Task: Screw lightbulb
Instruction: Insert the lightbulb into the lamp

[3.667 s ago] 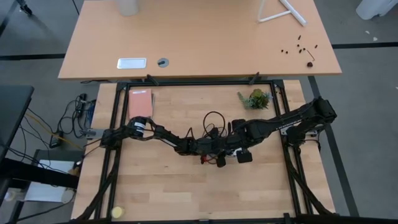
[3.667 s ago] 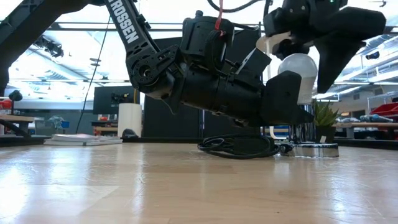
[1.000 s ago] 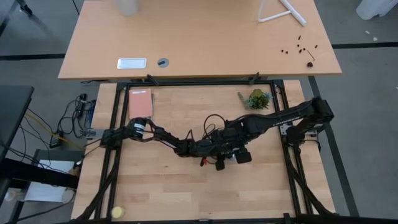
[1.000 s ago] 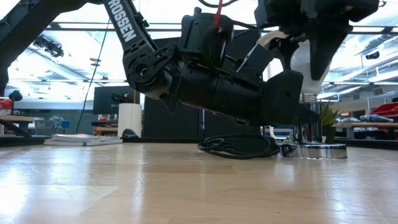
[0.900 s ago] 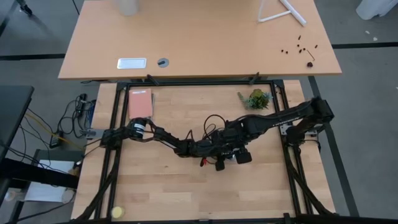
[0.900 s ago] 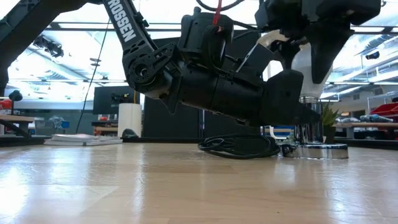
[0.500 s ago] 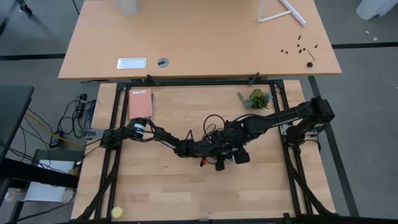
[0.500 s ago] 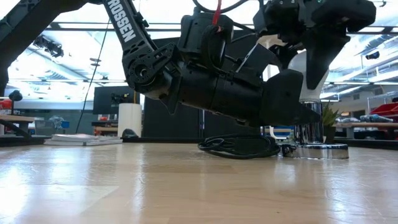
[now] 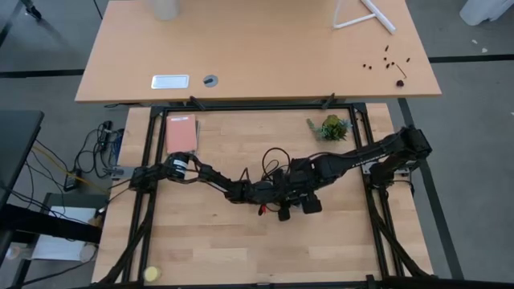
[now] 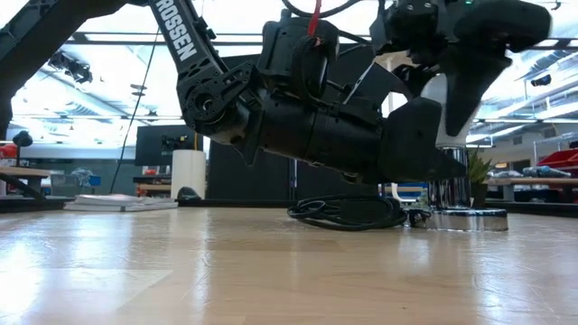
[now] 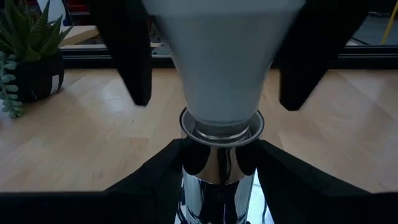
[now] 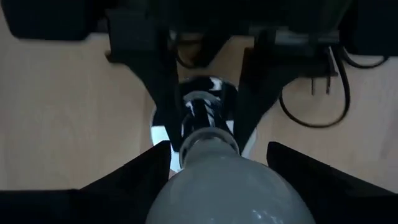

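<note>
About as high as in the earliest frame, the small white pear-shaped lightbulb now has its greyish screw base seated in the mouth of the upright chrome socket stem; earlier it already sat at the top of the stem. I judge that threading has begun but is not finished, since a band of thread shows above the rim in the left wrist view.

Right gripper: comes down from above, its two dark fingers pinching the bulb's rounded body on either side. From the right wrist view, the bulb fills the foreground, glossy and pale grey, with the socket directly beneath it.

Left gripper: comes in low and level, its fingers pressed against the chrome stem on both flanks, steadying it.

Bulb in the left wrist view: matte white, tapering to a narrow neck, apparently upright and in line with the stem.

Round silvery socket disc: flat on the pale wooden table, with a coiled black cord beside it. Both grippers meet near the table's middle in the high view.
</note>
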### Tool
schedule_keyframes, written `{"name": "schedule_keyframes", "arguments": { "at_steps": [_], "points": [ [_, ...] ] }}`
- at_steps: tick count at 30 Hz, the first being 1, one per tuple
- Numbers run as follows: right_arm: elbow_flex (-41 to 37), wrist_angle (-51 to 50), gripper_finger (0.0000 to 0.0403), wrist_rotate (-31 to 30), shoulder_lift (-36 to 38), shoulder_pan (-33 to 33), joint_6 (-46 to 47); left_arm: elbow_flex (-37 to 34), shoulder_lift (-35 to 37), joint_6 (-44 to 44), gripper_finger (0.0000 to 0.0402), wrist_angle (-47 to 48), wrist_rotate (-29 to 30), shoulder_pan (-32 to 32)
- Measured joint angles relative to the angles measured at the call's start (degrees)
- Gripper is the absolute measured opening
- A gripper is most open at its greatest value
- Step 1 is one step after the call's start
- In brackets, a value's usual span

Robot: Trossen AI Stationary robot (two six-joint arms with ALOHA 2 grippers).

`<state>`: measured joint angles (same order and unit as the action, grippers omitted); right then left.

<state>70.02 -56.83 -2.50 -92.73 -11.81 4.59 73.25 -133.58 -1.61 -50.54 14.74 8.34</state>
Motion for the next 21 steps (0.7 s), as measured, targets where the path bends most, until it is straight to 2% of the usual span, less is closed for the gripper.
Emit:
{"name": "schedule_keyframes", "arguments": {
  "at_steps": [8, 13, 21],
  "points": [
    [0.0, 2.4, 0.0271, -0.2, 0.0, -0.9, 0.4, 0.0, 0.0, -0.1, 0.0194, -0.1, -0.2, 0.0],
    [0.0, -0.8, 0.0271, -2.2, -0.1, -1.2, 1.8, 0.1, 0.0, -0.2, 0.0194, 0.4, 0.1, 0.0],
    [-0.5, 0.1, 0.0267, -1.7, -0.1, -1.8, -1.6, 0.1, 0.1, -0.2, 0.0194, 0.6, 0.2, 0.0]
  ]
}}
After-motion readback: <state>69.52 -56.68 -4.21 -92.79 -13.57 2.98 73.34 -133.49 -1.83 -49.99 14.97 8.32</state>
